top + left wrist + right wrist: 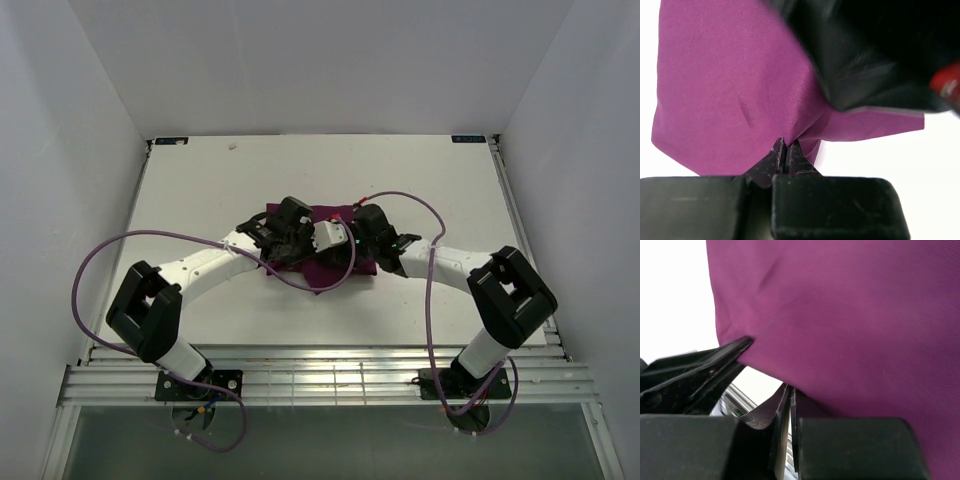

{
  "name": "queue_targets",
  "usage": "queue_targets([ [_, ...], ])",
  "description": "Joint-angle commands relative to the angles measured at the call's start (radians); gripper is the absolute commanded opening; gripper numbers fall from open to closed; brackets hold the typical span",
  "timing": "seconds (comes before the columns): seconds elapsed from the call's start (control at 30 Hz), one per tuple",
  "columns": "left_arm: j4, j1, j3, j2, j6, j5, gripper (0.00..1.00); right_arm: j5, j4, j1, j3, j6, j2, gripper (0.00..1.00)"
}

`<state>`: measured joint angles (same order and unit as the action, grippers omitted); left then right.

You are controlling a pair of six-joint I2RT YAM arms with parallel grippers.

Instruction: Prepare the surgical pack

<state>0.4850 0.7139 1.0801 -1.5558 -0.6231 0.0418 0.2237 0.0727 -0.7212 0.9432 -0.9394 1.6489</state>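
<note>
The left fingers [786,157] are pressed fully together on a small pucker of the purple cloth [725,90], with only a little fabric between the tips. That is the first weak spot: so shallow a bite could slide out as soon as the arm pulls, and the fold would drop back.

The right fingers [790,407] are likewise closed, nipping what looks like a thin edge of the same cloth. How many layers they have cannot be told, and a single layer would peel off the bundle instead of carrying it over.

Just past the left tips, the dark body of the right arm [875,55] hangs very near over the cloth. With both wrists crowded over one small bundle, a crossing move could knock them together or trap fabric under one. If the two pull in different directions, the cloth could go taut and slip from one grip, or drag the whole bundle sideways.

Seen from above, the cloth lies as a rumpled bundle at the middle of the table [200,180]. A cable [300,287] trails across its near edge, where it could snag. No tray, tools or gauze show; anything loose inside could spill.
</note>
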Motion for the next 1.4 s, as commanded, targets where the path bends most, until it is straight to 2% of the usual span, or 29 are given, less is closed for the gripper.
queue_targets([
  [0.0, -0.045, -0.013, 0.052, 0.028, 0.020, 0.052, 0.00, -0.124, 0.054, -0.001, -0.116, -0.260, -0.095, 0.08],
  [0.07, -0.045, -0.017, 0.050, 0.025, 0.020, 0.062, 0.00, -0.139, 0.174, -0.020, -0.184, -0.394, -0.110, 0.08],
  [0.27, -0.057, -0.019, 0.044, 0.026, 0.005, 0.092, 0.00, -0.257, 0.234, -0.113, -0.210, -0.492, -0.084, 0.08],
  [0.4, -0.057, -0.019, 0.021, 0.051, -0.026, 0.102, 0.00, -0.326, 0.470, -0.141, -0.253, -0.549, -0.026, 0.08],
  [0.7, -0.034, -0.027, 0.003, 0.079, -0.090, 0.151, 0.00, -0.425, 0.484, -0.139, -0.244, -0.564, 0.040, 0.08],
  [0.93, 0.009, -0.031, -0.006, 0.095, -0.167, 0.196, 0.00, -0.520, 0.572, -0.126, -0.247, -0.553, 0.058, 0.08],
  [1.27, 0.021, -0.034, -0.003, 0.108, -0.225, 0.225, 0.00, -0.579, 0.648, -0.109, -0.238, -0.630, 0.140, 0.08],
  [1.37, 0.024, -0.033, -0.011, 0.117, -0.239, 0.230, 0.00, -0.606, 0.664, -0.107, -0.254, -0.705, 0.163, 0.08],
])
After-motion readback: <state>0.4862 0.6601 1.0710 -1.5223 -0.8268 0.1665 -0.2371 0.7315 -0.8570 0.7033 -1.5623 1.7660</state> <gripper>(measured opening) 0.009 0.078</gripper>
